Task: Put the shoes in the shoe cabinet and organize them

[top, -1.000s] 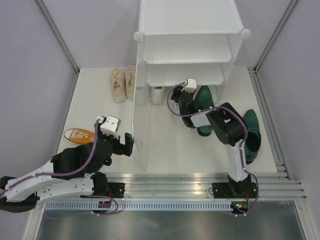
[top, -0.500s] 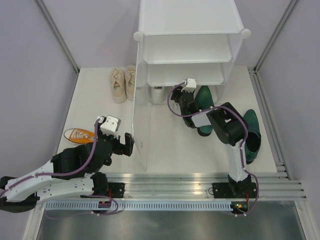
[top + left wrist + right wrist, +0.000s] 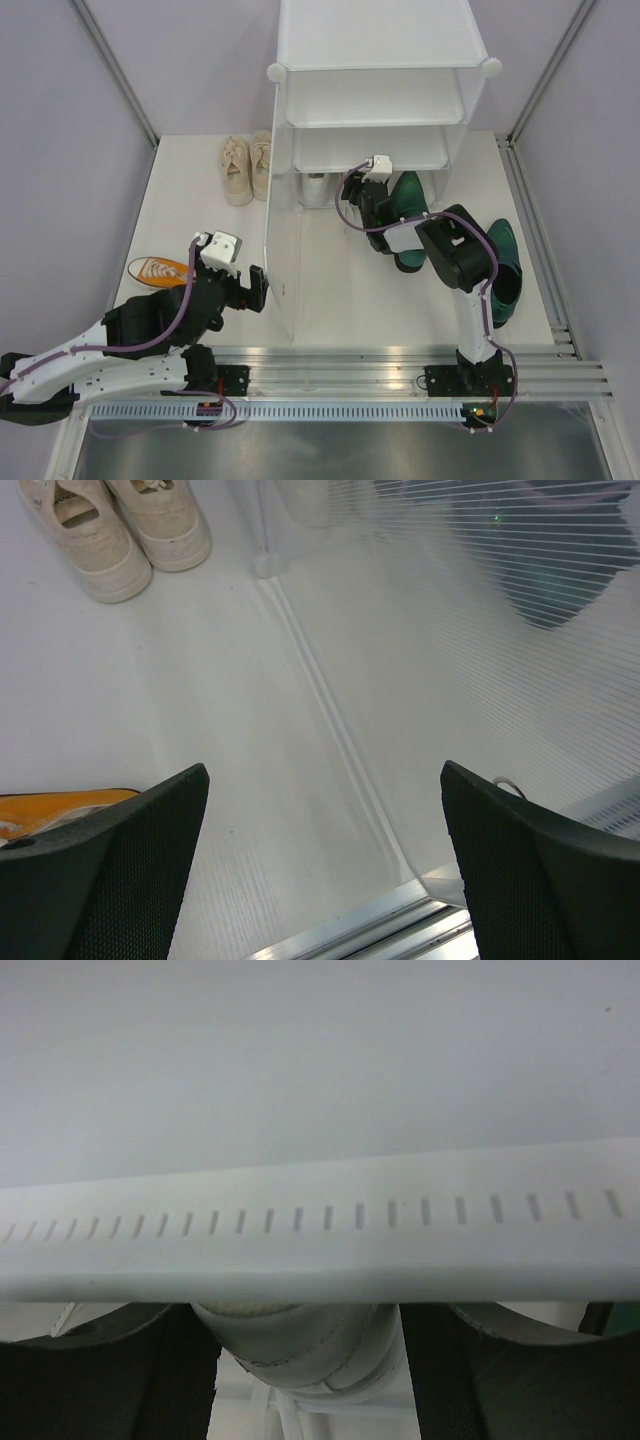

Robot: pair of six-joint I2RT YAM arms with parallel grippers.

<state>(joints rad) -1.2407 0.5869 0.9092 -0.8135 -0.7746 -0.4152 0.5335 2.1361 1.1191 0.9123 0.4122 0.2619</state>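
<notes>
Clamped on the heel of the white sneaker (image 3: pixel 300 1345) is the right claw (image 3: pixel 310 1335), whose dark fingers (image 3: pixel 180 1375) are pressed against both sides of the shoe in the right wrist view. From above, the right claw (image 3: pixel 350 195) is seen reaching into the bottom tier of the shoe cabinet (image 3: pixel 380 60), where the white sneaker (image 3: pixel 315 188) is held at the left part of that tier under the lowest shelf. The slotted front edge of a shelf (image 3: pixel 320 1220) is seen directly above the held shoe. One green heel (image 3: pixel 408 195) is lying just right of the claw at the cabinet's open front, partly under the arm, and a second green heel (image 3: pixel 503 265) is lying on the table (image 3: pixel 200 210) further right, outside the cabinet. The cream sneakers (image 3: pixel 245 165) are set side by side on the table at the cabinet's left rear. An orange sneaker (image 3: pixel 158 270) is found near the left edge, partly covered by the left arm. The left claw (image 3: pixel 258 288) is held with its fingers wide apart and nothing between them, just beside the cabinet's translucent side panel (image 3: pixel 480 630). In its wrist view the left claw (image 3: pixel 322 775) is seen above bare table, with the cream sneakers (image 3: pixel 110 530) ahead and the orange sneaker (image 3: pixel 50 810) at the left finger.
</notes>
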